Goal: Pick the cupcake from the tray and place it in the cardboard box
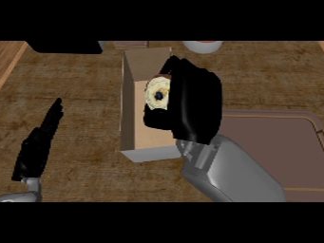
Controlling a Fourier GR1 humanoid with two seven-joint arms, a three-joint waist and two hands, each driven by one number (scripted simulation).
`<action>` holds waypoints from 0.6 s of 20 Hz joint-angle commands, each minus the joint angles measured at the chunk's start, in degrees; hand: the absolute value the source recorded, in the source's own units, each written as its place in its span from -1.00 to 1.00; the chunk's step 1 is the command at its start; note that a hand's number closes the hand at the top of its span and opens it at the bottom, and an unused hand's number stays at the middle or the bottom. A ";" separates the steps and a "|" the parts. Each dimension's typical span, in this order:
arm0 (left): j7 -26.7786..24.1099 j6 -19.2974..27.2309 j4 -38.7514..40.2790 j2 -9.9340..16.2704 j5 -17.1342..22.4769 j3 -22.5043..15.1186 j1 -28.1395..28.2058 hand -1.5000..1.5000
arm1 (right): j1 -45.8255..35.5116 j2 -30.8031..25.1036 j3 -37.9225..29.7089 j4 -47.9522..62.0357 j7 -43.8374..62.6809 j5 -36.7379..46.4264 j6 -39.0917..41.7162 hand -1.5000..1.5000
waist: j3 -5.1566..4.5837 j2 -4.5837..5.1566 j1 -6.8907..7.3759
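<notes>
**Cupcake held over the box**

The counter (66,85) fills the frame, a brown woven-looking surface with a lighter wooden strip along the left edge.

The tray (290,147) lies at the right of the frame, a flat brown rectangle with rounded corners and a handle slot on its right side. Nothing shows on its visible surface.

The cardboard box (130,109) stands open at the centre, long and narrow, running from the upper middle down toward the centre of the frame.

The right hand (196,107) sits over the box's right side, its grey forearm entering from the lower middle. Its fingers are curled round the cupcake (157,94), clamping it.

The cupcake shows pale yellow with a dark centre, positioned inside the outline of the box opening, in its upper half.

The left hand (42,140) rests at the lower left, fingers straight and together, pointing toward the upper edge.

A pale round object (203,45) sits at the top edge, partly cut off.
</notes>
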 commanded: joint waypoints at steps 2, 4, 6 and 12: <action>-0.60 0.37 0.54 -0.30 -0.41 0.11 -0.18 0.00 | -5.43 0.43 -3.32 14.82 3.08 -6.30 -9.25 1.00 | 0.02 0.24 0.40; 1.19 -0.06 -1.06 -0.90 -0.13 -0.62 0.39 0.00 | -8.78 0.43 -1.71 19.01 5.16 -8.74 -9.67 1.00 | 0.02 0.07 0.47; -1.81 0.58 0.80 -0.88 -0.78 -0.24 1.26 0.00 | -9.76 0.43 -1.84 23.44 3.65 -10.42 -11.63 1.00 | 0.02 0.08 0.31; -2.13 -0.20 2.18 -0.59 -0.27 0.12 -1.19 0.00 | -11.76 0.43 -4.96 36.55 -0.86 -16.99 -23.18 -1.00 | 0.02 0.53 1.59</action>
